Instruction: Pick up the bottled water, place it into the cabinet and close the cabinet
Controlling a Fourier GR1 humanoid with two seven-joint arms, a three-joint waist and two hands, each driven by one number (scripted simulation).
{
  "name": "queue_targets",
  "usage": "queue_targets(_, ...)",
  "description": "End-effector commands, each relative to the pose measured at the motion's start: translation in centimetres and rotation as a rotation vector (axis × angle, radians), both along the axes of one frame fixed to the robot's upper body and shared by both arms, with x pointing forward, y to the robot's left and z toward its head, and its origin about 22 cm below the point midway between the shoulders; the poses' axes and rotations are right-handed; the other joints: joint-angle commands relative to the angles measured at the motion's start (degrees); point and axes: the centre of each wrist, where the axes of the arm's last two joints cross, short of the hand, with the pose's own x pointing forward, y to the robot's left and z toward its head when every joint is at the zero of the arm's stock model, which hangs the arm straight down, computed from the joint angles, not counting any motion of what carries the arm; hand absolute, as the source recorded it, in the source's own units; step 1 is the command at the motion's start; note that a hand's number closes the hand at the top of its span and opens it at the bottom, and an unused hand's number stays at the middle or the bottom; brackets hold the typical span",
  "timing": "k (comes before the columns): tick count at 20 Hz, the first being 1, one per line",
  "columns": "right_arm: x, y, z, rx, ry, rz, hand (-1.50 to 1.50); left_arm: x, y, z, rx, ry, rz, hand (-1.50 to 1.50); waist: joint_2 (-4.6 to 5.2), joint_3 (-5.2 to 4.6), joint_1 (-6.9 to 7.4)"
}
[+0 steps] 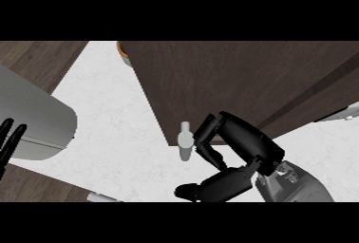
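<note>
On the white counter (pixel 112 156), the right robot hand (pixel 235 142) is just beside the water bottle (pixel 184 142) below the dark cabinet (pixel 245 80); the left robot hand (pixel 10 142) rests released at nine o'clock.

The water bottle (pixel 185 142) is small, pale and whitish, with a narrower capped neck pointing toward twelve o'clock. It sits just below the middle of the view, on the white counter (pixel 112 118), touching or just beside the lower corner of the cabinet (pixel 245 80). The cabinet is a big dark brown wood-grain body filling the view from twelve to three o'clock, its near corner just above the bottle. A darker seam runs slantwise across its right part. Whether the bottle stands upright or tilts cannot be told.
</note>
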Motion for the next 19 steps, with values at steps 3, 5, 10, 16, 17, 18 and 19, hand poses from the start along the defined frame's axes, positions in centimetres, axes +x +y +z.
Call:
queue_targets(3,5.0,4.0,2.4,0.074,0.029,-0.224,1.5,-0.4,0.6,-0.8,-0.012,0.013,0.027,-1.5,-0.47,0.17,-1.36)
queue_targets(5,6.7,4.7,3.6,0.079,0.004,-0.271,1.5,-0.4,0.7,-0.9,-0.012,0.008,0.031,-1.5,-0.48,0.27,-2.2)
queue_targets(10,9.8,5.5,5.0,0.14,0.058,-0.391,1.5,-0.7,1.0,-0.9,-0.006,0.008,0.015,-1.5,-0.41,0.43,-1.79)
queue_targets(16,11.0,5.8,4.7,0.223,0.117,-0.468,-1.5,-0.9,2.0,-0.9,-0.021,0.006,0.049,-1.5,-0.51,0.54,-3.15)
queue_targets(17,11.3,5.8,4.6,0.225,0.123,-0.463,-1.5,-1.0,1.6,-1.1,-0.04,0.0,0.045,-1.5,-0.46,0.57,-3.74)
queue_targets(18,11.1,6.5,4.7,0.232,0.12,-0.446,-1.5,-0.8,1.8,-1.1,-0.022,0.014,0.044,-1.5,-0.19,0.53,-3.57)
queue_targets(19,11.4,6.3,4.2,0.231,0.124,-0.472,-1.5,-1.3,1.4,-1.7,-0.039,0.012,0.054,-1.5,-0.38,0.54,-3.56)
